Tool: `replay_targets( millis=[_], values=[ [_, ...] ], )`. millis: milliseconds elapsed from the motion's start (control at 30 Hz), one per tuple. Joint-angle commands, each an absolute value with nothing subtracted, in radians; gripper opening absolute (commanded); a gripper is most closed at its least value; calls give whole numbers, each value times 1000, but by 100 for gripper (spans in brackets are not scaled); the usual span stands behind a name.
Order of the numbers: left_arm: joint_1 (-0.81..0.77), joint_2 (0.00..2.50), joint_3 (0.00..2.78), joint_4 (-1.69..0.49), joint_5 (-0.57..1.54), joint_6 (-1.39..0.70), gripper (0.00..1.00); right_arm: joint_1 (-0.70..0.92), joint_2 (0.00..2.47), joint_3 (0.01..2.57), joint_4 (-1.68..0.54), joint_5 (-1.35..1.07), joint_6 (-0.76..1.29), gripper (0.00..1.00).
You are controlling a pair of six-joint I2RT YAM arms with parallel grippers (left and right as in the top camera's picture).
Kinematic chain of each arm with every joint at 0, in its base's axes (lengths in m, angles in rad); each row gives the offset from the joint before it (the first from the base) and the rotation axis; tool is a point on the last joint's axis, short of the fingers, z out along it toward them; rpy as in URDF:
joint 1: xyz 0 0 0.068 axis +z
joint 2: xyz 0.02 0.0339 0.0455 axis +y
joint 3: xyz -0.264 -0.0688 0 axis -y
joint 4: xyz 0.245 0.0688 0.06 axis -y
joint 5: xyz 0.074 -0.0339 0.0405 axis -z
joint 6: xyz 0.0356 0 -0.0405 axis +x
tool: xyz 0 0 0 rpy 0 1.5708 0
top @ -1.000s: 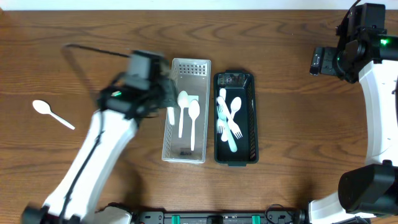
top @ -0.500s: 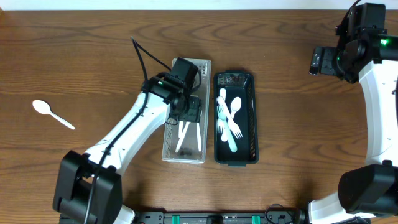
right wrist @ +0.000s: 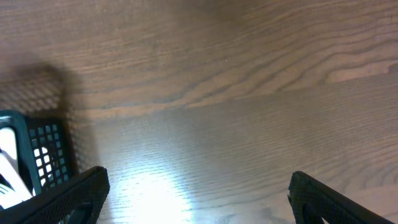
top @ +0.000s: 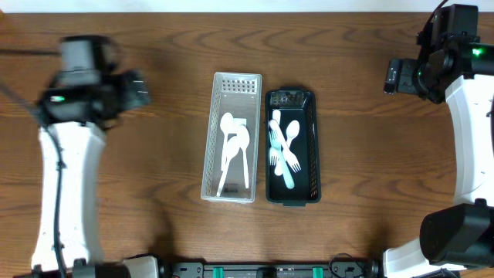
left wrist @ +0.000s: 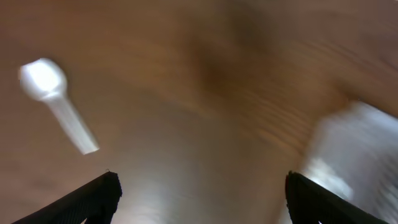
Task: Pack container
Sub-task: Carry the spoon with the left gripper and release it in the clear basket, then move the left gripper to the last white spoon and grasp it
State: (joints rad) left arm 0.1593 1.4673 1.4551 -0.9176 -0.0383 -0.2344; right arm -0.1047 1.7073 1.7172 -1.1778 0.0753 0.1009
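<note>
Centrally on the wooden table (top: 347, 224) stand 2 long baskets, side by side and just about touching, each with its long axis running near to far. The left arm (top: 65, 177) is at the far-left side, motion-blurred in the overhead view. The right arm (top: 467, 131) is at the far-right edge, well apart from the baskets.

The white basket (top: 210, 166) is the left one and the dark green basket (top: 312, 147) the right one. Overlapping white spoons (top: 241, 139) lie lengthwise in the white basket, bowls toward the far end and handles toward the near end, 1 handle slanting left. The pale forks and spoons (top: 284, 150) in the green basket lie crossed, roughly along its length.

The left wrist view alone shows a loose spoon (left wrist: 55, 99) on bare wood, blurred, its bowl up-left and handle running down-right in the picture. In the overhead view it cannot be seen.

The left gripper (left wrist: 202, 186) is spread wide with nothing between its fingers. The right gripper (right wrist: 198, 186) is likewise wide and empty above bare wood, with a green basket corner at the left edge of the view.
</note>
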Motion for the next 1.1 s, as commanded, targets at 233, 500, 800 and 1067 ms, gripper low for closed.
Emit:
replay_targets(
  millis=[233, 500, 800, 1067],
  values=[
    [529, 1703, 1449, -890, -50, -451, 89, -113, 1713, 1713, -1184, 71, 87, 96],
    [613, 1872, 1450, -850, -30, -450, 89, -113, 1713, 1713, -1190, 72, 61, 96],
    [620, 1981, 1450, -779, -27, -471, 87, -113, 1713, 1713, -1199, 71, 38, 97],
    [628, 2035, 1450, -734, -27, -484, 86, -113, 1713, 1713, -1208, 78, 24, 97]
  ],
)
